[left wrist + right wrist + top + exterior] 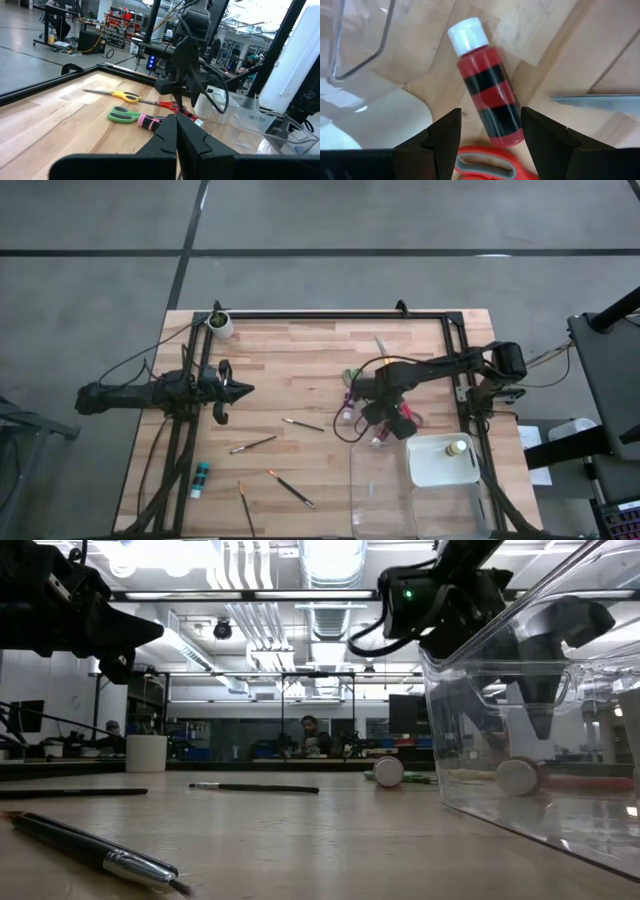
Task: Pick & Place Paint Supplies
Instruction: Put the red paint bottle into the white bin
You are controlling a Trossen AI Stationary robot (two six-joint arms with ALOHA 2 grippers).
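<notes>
A red paint bottle [487,90] with black bands and a white cap lies on its side on the wood. My right gripper [491,112] hangs open above it, pointing steeply down, with one finger on either side of the bottle's base end and clear of it. Red scissors [485,165] lie just beside that end. Green scissors [122,116], yellow scissors [125,96] and a pink bottle [147,122] lie close by. A teal bottle [200,478] and several brushes [253,445] lie at the near left. My left gripper [245,390] waits shut at the left, held level.
A clear plastic tray [420,485] stands at the near right, right beside the red bottle, with a yellow bottle [457,447] in its far right compartment. A white cup [220,323] sits at the far left corner. Bare wood lies in the table's middle.
</notes>
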